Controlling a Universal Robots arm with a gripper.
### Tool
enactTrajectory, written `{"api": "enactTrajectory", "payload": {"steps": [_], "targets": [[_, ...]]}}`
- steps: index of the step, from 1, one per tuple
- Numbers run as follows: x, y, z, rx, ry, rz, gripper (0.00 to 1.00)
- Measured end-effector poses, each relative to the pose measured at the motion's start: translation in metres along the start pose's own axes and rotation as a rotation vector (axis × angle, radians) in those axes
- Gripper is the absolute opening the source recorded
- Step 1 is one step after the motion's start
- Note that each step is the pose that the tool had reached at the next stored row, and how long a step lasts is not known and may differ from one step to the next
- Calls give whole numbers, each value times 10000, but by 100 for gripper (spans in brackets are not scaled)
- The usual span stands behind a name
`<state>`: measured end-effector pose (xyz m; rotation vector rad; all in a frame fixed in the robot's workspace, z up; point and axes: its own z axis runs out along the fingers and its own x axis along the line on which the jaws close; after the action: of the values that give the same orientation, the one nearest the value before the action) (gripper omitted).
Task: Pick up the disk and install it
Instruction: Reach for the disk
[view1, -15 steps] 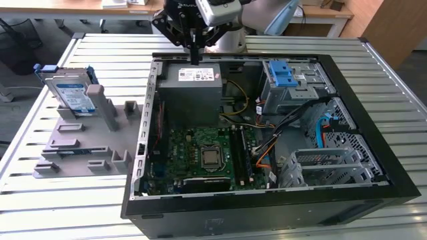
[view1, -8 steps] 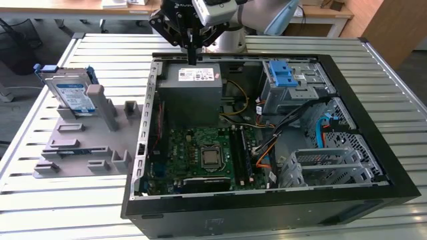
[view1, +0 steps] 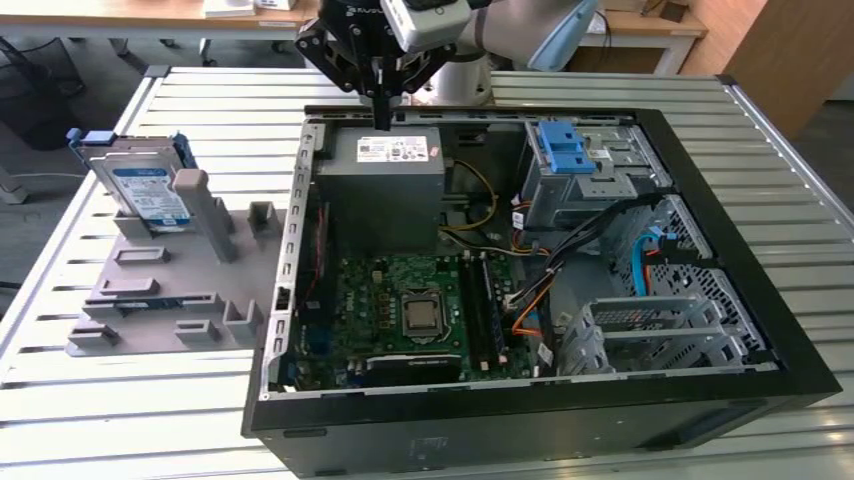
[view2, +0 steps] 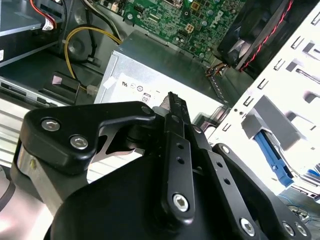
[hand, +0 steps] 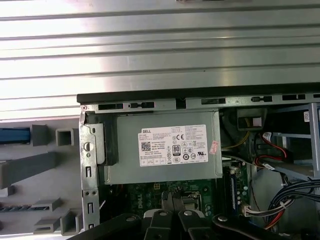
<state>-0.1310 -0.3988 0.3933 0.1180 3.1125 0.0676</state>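
Checking in from the remote desk. The gripper (view1: 383, 112) hangs at the top centre of the exterior view, over the grey power supply box (view1: 387, 190) in the back corner of the open computer case (view1: 747, 330). From what I can see, the fingers are pinched together into one narrow black tip with nothing between them. Both wrist views show the same thing, with the tip (hand: 172, 197) (view2: 175, 102) over the edge of the power supply near the green motherboard (view1: 400, 310).

The disk (view1: 144, 190) is well away from all that. It's in the upper left of the exterior view, standing on edge in the grey holder (view1: 174, 290) on the slatted metal table (view1: 120, 420), outside the case. Its label faces the camera and the blue bracket runs around it. The blue latch (view1: 566, 150) sits on the drive cage at upper right.
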Motion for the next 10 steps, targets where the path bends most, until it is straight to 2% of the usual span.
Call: {"api": "enactTrajectory", "payload": {"steps": [10], "targets": [[43,14,1,-1,0,1,11]]}}
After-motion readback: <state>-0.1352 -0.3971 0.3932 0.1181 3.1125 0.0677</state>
